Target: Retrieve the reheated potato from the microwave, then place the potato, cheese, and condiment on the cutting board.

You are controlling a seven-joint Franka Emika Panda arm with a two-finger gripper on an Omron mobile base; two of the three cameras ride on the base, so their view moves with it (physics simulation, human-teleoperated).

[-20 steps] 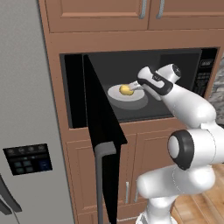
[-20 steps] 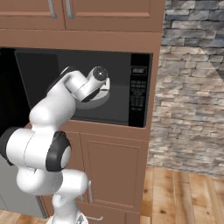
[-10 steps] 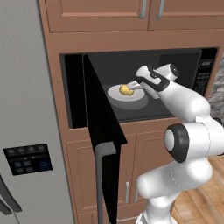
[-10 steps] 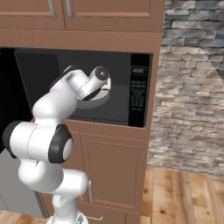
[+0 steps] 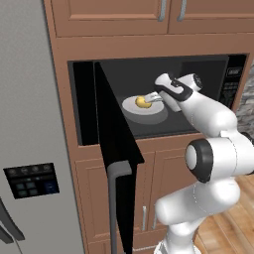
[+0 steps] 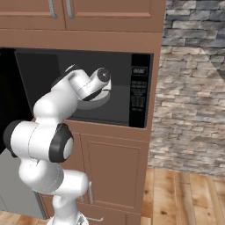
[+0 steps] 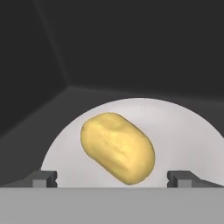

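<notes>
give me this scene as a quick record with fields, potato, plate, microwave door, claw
potato: lies on the plate, not gripped
plate: white, round, on the microwave floor
microwave door: swung fully open
claw: open, inside the microwave, fingertips just short of the potato
next step, likely: close on the potato and lift it out

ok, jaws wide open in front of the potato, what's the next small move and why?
Probably ease the gripper forward a little further, then close. In the hand view the potato lies on the white plate between the two tips but mostly beyond them, so the jaws don't straddle it yet.
</notes>
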